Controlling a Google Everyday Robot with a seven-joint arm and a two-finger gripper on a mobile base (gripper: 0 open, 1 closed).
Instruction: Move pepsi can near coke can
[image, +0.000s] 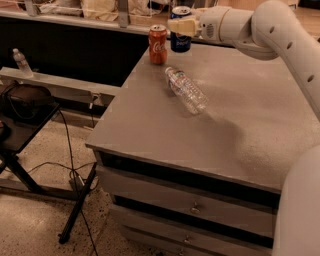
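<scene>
Claw (178, 25) at far back edge of the surface (240, 120), reaching in from the right on the white arm (280, 35). One pale finger lies across the front of the pepsi can (180, 43), high on its body. It reads as clamped on the can.

Pepsi can upright, silver top showing above the finger. Its base hangs above the surface.

Coke can (158, 45) upright just beside it, to the left and slightly nearer the camera. There's a narrow gap, not touching.

Clear plastic bottle (186, 90) lies on its side nearer the front, apart from both cans.

Handling, as judged:
- Thin aluminium wall, smooth and slick, so it dents under a hard squeeze.
- Weight unknown; could be full or empty.
- Best hold is across the mid-to-upper body, sides squared, can kept vertical.
- Narrow base, so it's likely to tip if set down tilted or nudged against the red can.
</scene>
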